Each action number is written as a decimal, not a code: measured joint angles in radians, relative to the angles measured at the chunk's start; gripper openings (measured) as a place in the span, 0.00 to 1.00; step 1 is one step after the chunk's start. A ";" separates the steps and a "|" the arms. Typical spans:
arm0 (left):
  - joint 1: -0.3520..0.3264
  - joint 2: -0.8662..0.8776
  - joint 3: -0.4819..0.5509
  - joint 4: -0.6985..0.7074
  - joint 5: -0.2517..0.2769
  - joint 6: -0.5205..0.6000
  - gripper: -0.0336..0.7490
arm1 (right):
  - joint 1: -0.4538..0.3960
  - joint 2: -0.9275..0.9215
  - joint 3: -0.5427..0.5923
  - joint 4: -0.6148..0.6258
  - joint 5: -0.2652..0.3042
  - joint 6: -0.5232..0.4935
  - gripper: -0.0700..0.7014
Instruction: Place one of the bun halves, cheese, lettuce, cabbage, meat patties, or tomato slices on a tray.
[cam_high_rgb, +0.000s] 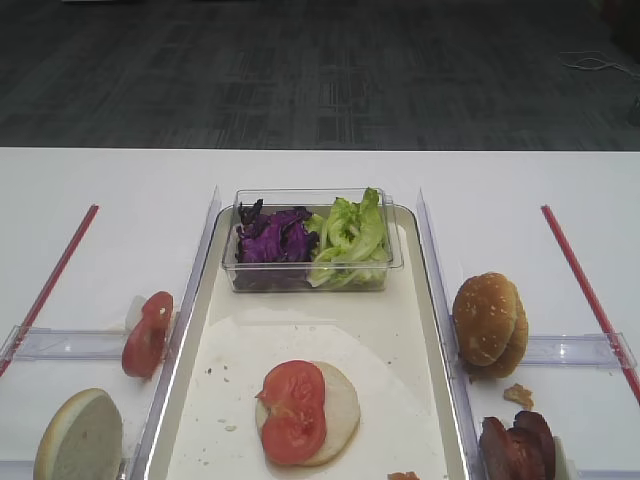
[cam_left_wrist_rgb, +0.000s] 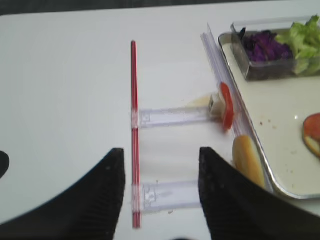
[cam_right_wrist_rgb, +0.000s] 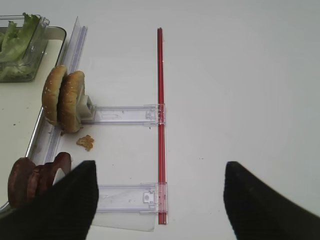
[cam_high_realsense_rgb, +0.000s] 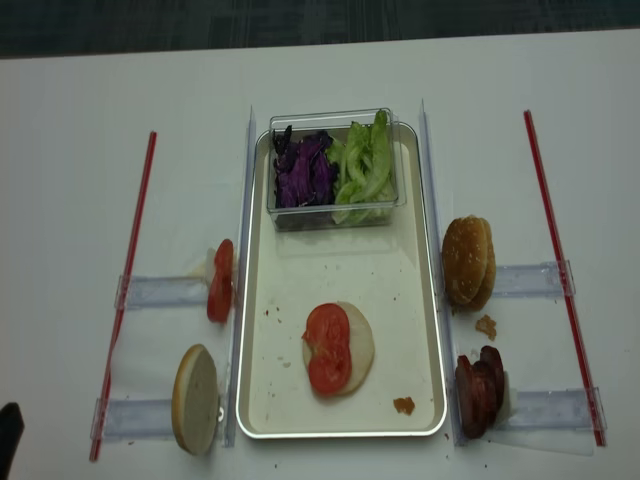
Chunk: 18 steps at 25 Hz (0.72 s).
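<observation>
tray (cam_high_rgb: 200, 330) fills the middle of the high view, with 2 tomato slices (cam_high_rgb: 293, 410) on a pale bun half (cam_high_rgb: 340, 412) at 6 o'clock. clear tub (cam_high_rgb: 312, 240) at 12 o'clock holds cabbage (cam_high_rgb: 272, 238) and lettuce (cam_high_rgb: 350, 238).

right wrist view: right gripper (cam_right_wrist_rgb: 160, 200) with jaws spread wide, holding nothing; sesame buns (cam_right_wrist_rgb: 64, 98) at 10 o'clock, meat patties (cam_right_wrist_rgb: 31, 181) at 8 o'clock.

left wrist view: left gripper (cam_left_wrist_rgb: 161, 192) parted, empty, over a red strip (cam_left_wrist_rgb: 133, 130).

Exterior high: front-on, angled down over the bench (cam_high_rgb: 320, 170), floor behind. Realsense: steeper, near top-down, whole tray (cam_high_realsense_rgb: 342, 290) in frame. Both share the tray. Wrist cams sit low and close, each looking past its tool at one side rack and a tray edge.
</observation>
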 joint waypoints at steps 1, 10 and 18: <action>0.000 0.000 0.002 0.000 0.030 0.014 0.46 | 0.000 0.000 0.000 0.000 0.002 0.000 0.82; 0.000 -0.002 0.011 -0.022 0.061 0.062 0.46 | 0.000 0.000 0.000 0.000 0.002 0.000 0.82; 0.000 -0.002 0.011 -0.024 0.061 0.064 0.46 | 0.000 0.000 0.000 0.000 0.002 0.000 0.82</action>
